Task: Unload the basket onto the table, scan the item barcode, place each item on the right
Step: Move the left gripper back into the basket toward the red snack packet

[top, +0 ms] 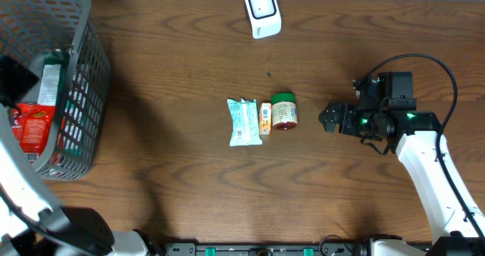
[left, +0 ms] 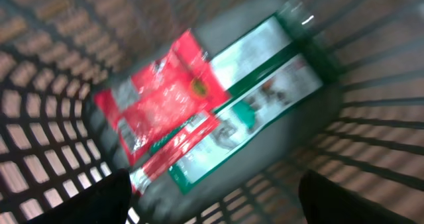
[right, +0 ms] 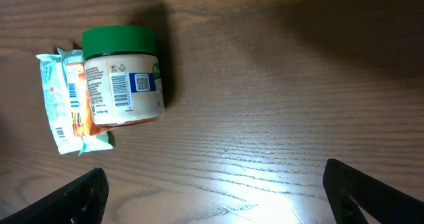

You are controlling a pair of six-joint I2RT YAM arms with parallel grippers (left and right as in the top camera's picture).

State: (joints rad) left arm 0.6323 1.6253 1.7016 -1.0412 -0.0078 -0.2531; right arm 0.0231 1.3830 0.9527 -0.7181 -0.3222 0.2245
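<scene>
- Your right gripper [top: 327, 120] stands wide and empty, near the jar [top: 284, 112], which lies on its side with the barcode up.
- Snack packets [top: 244, 122] touch the jar.
- Your left gripper [left: 212, 191] hangs spread and empty over a red packet [left: 159, 95] in the basket [top: 85, 97].
- The scanner [top: 263, 12] is well apart; picking up and scanning the jar look still to do.

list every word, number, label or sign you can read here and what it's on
No words or numbers can be read anywhere.
jar: barcode and QR code show; the print around them is too small.
teal packet, orange packet: print too small.
red packet, green and white packet, in the basket: blurred.
scanner: no text shows.
</scene>
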